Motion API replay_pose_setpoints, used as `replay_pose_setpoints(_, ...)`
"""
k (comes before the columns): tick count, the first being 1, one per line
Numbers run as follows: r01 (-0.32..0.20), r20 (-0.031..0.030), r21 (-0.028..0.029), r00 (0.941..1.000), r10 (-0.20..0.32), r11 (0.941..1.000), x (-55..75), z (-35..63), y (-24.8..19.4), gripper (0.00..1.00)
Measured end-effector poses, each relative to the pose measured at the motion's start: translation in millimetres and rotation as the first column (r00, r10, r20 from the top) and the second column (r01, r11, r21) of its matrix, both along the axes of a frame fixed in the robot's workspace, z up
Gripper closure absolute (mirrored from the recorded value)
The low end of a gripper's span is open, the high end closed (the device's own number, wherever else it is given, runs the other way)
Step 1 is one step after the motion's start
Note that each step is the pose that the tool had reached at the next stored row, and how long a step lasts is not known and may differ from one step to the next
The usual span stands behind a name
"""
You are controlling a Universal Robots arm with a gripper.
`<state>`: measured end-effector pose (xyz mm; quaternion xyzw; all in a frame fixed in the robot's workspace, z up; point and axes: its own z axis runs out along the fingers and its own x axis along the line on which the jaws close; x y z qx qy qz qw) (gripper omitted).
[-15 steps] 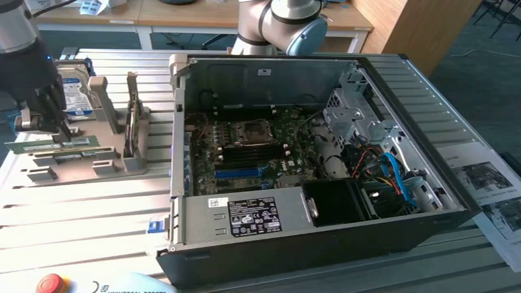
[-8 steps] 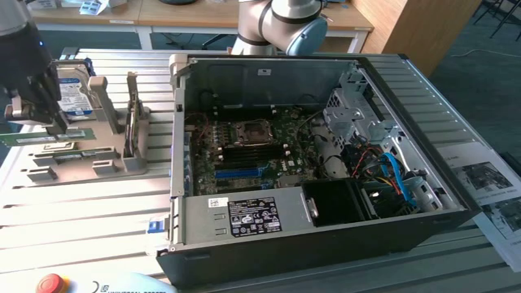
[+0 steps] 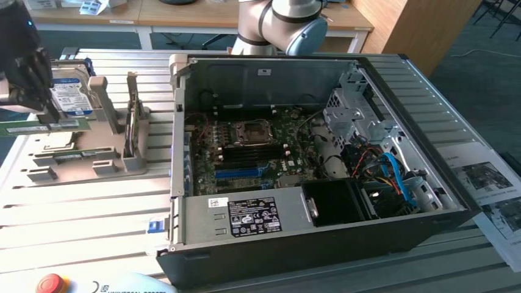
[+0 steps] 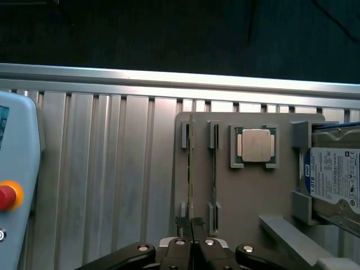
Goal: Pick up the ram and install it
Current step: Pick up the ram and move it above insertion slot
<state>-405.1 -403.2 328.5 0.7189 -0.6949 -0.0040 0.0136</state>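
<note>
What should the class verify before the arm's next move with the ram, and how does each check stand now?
1. Gripper shut on the long, thin green ram stick: ok.
2. Ram stick fully out of the grey slotted holder: ok.
3. Second green stick seated in the neighbouring slot, apart from the fingers: ok.
4. Square silver CPU chip resting in its own pocket, clear of the gripper: ok.
5. Black computer case lying open with the green motherboard exposed: ok.
6. Motherboard memory slots free: ok.
</note>
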Motion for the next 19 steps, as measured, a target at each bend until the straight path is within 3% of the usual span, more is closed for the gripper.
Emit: replay_pose_setpoints(19,0.010,0.0001,-0.0100,1.0000,-0.010,0.9999,0.0,68.7,0.0,0.89)
